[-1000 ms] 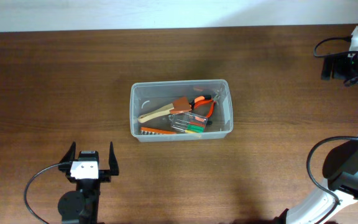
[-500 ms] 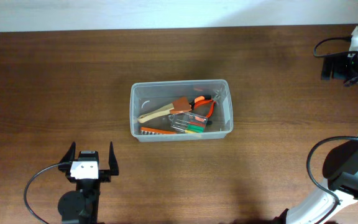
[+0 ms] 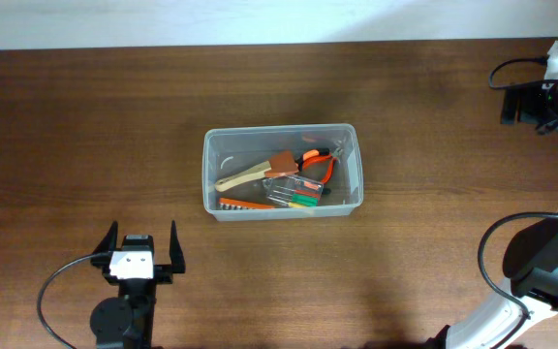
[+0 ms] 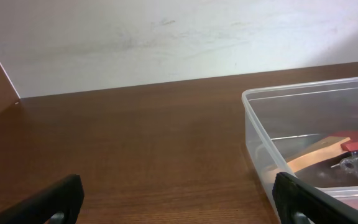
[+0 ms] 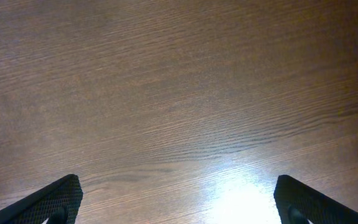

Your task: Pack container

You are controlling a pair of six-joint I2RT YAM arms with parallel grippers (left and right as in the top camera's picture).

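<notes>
The container (image 3: 242, 147), a clear plastic bin, stands in the middle of the brown table. Inside it lie a wooden-handled tool (image 3: 243, 176), orange-handled pliers (image 3: 322, 165), a small clear case of coloured bits (image 3: 294, 195) and an orange tool (image 3: 241, 204). My left gripper (image 3: 143, 233) is open near the front edge, to the container's lower left, apart from it. In the left wrist view the container's near corner (image 4: 258, 142) shows just beyond the right finger (image 4: 303, 199). My right gripper (image 5: 179, 202) is open over bare wood, holding nothing.
A white wall (image 4: 179, 37) runs along the table's far edge. The right arm's body and black cable (image 3: 541, 267) fill the right edge of the overhead view. The left arm's cable (image 3: 61, 286) loops beside its base.
</notes>
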